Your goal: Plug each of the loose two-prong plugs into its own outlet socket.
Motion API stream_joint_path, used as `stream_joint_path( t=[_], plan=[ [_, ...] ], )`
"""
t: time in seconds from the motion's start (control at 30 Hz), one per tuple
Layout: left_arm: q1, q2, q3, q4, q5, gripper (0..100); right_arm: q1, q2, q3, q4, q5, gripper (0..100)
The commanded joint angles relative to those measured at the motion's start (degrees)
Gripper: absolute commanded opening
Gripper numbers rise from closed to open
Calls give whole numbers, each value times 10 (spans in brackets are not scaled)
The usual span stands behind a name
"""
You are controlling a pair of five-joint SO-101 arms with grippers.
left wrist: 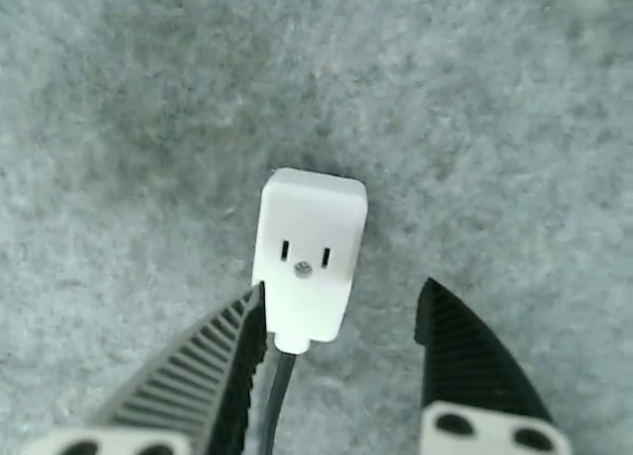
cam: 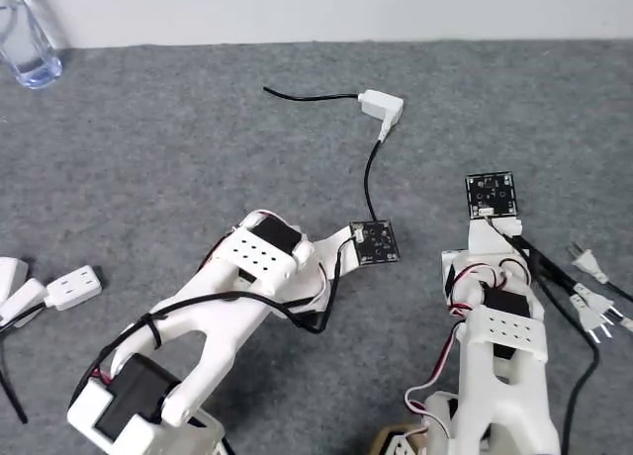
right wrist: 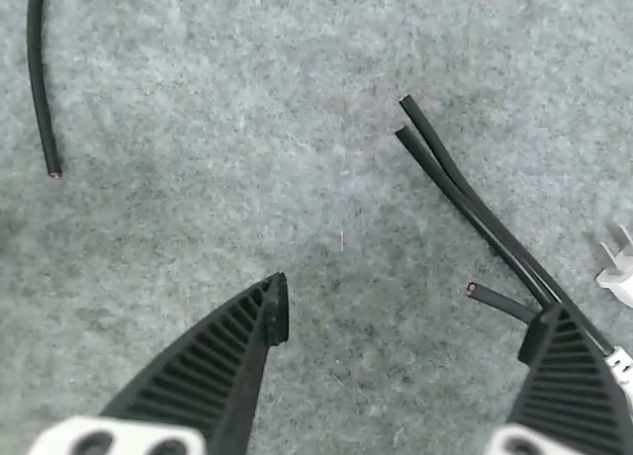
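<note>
A white outlet socket (left wrist: 309,252) lies face up on the grey carpet, its two slots showing. Its black cord runs back between the fingers of my left gripper (left wrist: 346,292), which is open and hovers just short of it. From above, a white socket block (cam: 381,107) lies ahead of the left arm (cam: 257,262), and a cord leads from it to the wrist. My right gripper (right wrist: 410,307) is open over bare carpet, beside black cords (right wrist: 465,203) with cut ends. Loose white two-prong plugs (cam: 591,307) lie to the right of the right arm (cam: 499,326). One plug (right wrist: 618,267) shows at the edge.
Another white socket (cam: 74,287) lies at the far left, with more white pieces beside it. A clear plastic container (cam: 25,40) stands at the back left corner. A loose black cord end (right wrist: 40,79) lies farther off. A white wall bounds the carpet's far side.
</note>
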Motion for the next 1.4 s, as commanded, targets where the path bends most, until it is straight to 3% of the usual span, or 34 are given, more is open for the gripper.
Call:
stream_joint_path(
  t=[0.0,0.47,0.83,1.13,1.37],
  plan=[
    [6,-28,7,-26,7,232,-3,-7,-3,-13,5,364],
    [6,39,53,-118,7,232,-4,-7,-3,-13,5,364],
    [-3,39,50,-120,-11,232,-2,-7,-3,-12,5,364],
    [-90,40,-30,-117,-50,232,-6,-7,-3,-11,5,364],
    [-80,40,-39,-118,-48,232,-6,-7,-3,-12,6,364]
  ],
)
